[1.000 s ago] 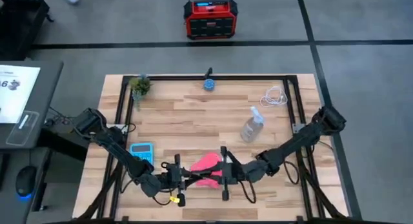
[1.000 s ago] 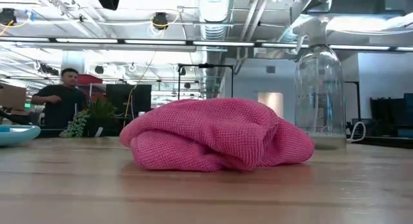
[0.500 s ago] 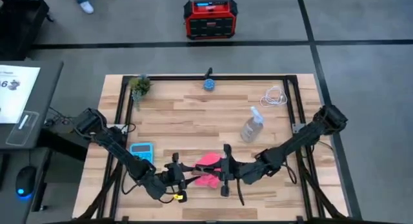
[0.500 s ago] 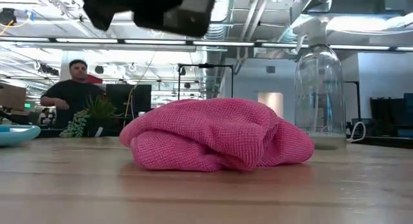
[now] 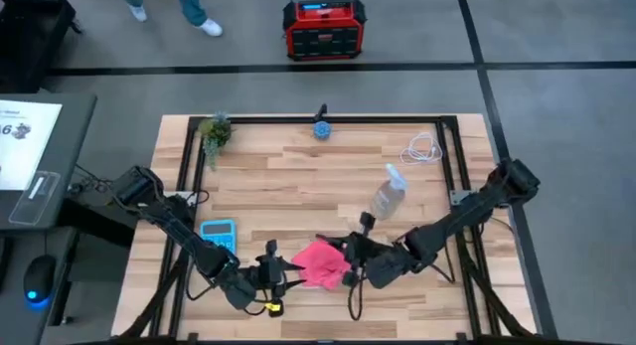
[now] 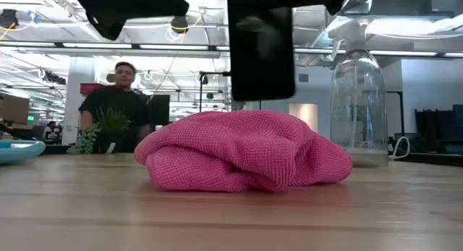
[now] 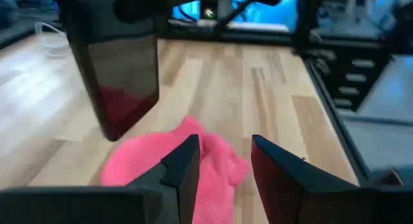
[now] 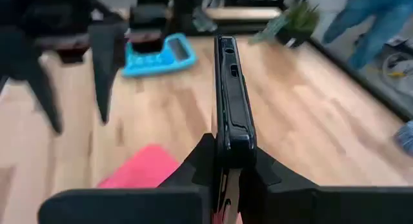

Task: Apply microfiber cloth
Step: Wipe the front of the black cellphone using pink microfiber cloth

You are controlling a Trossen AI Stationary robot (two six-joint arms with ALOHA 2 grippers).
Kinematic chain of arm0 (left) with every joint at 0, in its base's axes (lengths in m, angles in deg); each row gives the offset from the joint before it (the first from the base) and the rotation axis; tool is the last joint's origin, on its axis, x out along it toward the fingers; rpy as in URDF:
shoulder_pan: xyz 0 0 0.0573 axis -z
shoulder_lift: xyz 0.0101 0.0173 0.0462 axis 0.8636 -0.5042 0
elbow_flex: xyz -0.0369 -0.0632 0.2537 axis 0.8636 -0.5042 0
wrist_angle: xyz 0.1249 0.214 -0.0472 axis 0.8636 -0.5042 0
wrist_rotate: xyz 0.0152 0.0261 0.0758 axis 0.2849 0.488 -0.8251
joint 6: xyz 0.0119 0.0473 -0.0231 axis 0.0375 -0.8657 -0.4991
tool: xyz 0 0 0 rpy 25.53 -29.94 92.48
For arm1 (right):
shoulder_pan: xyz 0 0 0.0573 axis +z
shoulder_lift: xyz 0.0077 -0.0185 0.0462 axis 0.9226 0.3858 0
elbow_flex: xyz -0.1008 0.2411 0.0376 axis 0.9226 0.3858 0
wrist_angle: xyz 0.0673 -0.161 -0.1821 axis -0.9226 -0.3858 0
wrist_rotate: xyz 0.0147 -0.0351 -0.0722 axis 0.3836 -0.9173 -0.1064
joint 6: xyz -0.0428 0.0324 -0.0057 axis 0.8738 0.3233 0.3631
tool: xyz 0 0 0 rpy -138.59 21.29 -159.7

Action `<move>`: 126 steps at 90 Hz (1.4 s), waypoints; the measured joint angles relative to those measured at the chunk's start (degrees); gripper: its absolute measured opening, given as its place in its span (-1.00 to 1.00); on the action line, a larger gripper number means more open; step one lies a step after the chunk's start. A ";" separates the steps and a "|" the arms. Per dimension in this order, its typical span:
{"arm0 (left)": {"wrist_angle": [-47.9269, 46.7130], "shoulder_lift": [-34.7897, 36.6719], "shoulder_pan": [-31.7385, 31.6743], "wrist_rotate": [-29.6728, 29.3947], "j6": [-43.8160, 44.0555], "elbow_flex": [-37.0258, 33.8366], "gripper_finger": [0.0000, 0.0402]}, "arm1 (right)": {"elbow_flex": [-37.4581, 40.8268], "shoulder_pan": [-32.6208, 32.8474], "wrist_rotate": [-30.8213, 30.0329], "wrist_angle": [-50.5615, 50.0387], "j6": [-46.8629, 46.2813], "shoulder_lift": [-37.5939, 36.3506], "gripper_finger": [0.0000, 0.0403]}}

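Phone pinched upright in right gripper above microfiber cloth — left gripper spread beside.

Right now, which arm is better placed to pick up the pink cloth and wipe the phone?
Left, most likely. The left gripper is open right at the microfiber cloth, while the right gripper is shut on the black phone, held upright above it.

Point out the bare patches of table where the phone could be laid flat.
Widest free patch: the middle, between the plant, blue puck and bottle. Another lies right of the bottle, below the cable. Crowded: the front, where the cloth, calculator, left gripper and right gripper holding the phone cluster.
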 joint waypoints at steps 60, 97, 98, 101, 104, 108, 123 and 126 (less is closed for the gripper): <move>-2.69 -8.39 2.36 11.88 0.65 1.91 -0.51 | -0.15 -2.05 6.69 10.25 -4.42 10.48 -0.91; -13.52 -21.52 -3.61 0.46 -2.22 15.47 -0.80 | -0.13 -3.01 9.92 10.67 -5.89 10.39 -0.91; -13.75 -21.53 -3.71 -0.16 -2.30 15.63 -0.81 | -0.13 -3.01 10.07 10.63 -6.06 10.39 -0.91; -14.34 -21.51 -4.00 -1.99 -3.00 16.00 -0.83 | -0.13 -3.02 10.52 10.36 -6.69 10.38 -0.91; -14.37 -21.51 -4.30 -3.66 -4.00 16.28 -0.84 | -0.13 -3.05 10.89 10.07 -7.17 10.33 -0.91; -14.29 -21.51 -4.54 -5.48 -5.24 16.55 -0.87 | -0.13 -3.05 11.10 9.78 -7.40 10.31 -0.91; -14.16 -21.51 -4.52 -13.66 -8.66 16.74 -0.97 | -0.13 -2.96 11.39 9.45 -7.58 10.31 -0.91; -14.18 -21.51 -4.25 -15.33 -9.00 16.74 -0.98 | -0.13 -2.96 11.52 9.40 -7.71 10.29 -0.91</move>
